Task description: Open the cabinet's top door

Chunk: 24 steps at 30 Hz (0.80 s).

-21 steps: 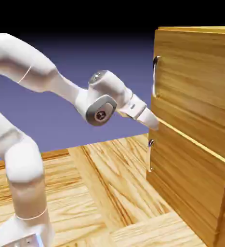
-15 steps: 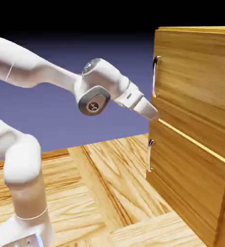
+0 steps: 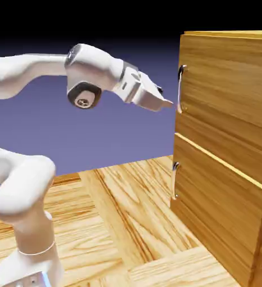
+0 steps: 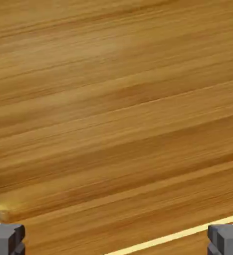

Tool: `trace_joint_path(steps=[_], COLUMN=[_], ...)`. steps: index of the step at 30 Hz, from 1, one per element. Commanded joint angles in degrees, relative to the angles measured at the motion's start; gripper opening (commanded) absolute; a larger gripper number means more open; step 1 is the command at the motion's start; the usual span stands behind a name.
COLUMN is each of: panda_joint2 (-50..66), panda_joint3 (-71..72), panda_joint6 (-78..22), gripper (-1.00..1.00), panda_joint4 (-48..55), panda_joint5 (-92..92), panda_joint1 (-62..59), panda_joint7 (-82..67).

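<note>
Exterior view shows the claw (image 3: 165, 103) hanging in the air just beside the cabinet (image 3: 228, 146), its tip aimed rightward and slightly down at the front face. The top door (image 3: 225, 84) is shut, flush with the panel below it, and its handle (image 3: 180, 88) is a slim silver bar standing upright near the door's edge closest to the arm. The claw's tip sits level with the lower part of that handle and just short of it; I see no contact from here, though the gap is slight.

Hand view fills with wood grain, the pale seam under the door slanting across the lower right corner. The two grey fingertips (image 4: 6, 239) stand at opposite bottom corners, so the jaws are spread wide with nothing between them. The handle itself does not appear there, so it lies outside what the hand camera takes in, probably off to one side of the line the claw points along.

My reading: the handle's long axis is vertical, so the spread fingers need to straddle it sideways, with a small shift toward the bar before closing.

The lower handle (image 3: 174, 180) sits well below and is not the target.
</note>
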Motion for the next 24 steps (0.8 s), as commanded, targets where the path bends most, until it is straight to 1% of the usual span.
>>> trace_joint_path(steps=[1, 24], panda_joint2=[-1.3, -30.8], panda_joint3=[1.2, 27.9], panda_joint6=[-0.7, -16.5], gripper=[1.00, 1.00], panda_joint4=[0.3, 6.0], panda_joint5=[2.5, 59.8], panda_joint1=[-1.3, -31.9], panda_joint7=[-1.0, -22.8])
